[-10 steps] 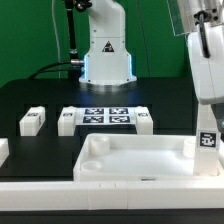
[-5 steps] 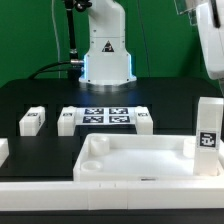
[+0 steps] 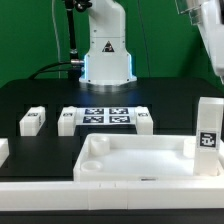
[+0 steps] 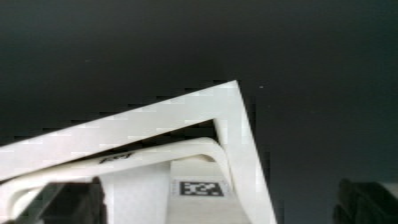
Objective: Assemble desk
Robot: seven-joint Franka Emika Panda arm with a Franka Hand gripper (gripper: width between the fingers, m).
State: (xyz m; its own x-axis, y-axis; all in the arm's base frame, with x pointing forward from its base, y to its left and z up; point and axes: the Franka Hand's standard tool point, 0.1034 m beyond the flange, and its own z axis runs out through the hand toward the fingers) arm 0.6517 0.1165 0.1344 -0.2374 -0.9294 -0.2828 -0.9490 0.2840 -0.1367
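The white desk slab (image 3: 135, 160) lies at the front of the black table, rim up. One square white leg (image 3: 208, 138) with a tag stands upright in the corner of the slab on the exterior view's right. My arm's hand (image 3: 210, 45) hangs above that leg, clear of it. In the wrist view the leg (image 4: 169, 185) and the slab's corner rim (image 4: 228, 120) show below my gripper (image 4: 210, 208). Its dark fingers (image 4: 50, 205) stand wide apart on either side of the leg and hold nothing.
Three loose legs (image 3: 32, 120) (image 3: 68, 121) (image 3: 143, 122) lie beside the marker board (image 3: 105, 117) at mid table. Another white part (image 3: 3, 150) shows at the exterior view's left edge. The robot base (image 3: 106, 55) stands behind.
My hand has lifted off the upright leg, which stays standing in the slab's corner. In the last half second my hand has moved up a little.
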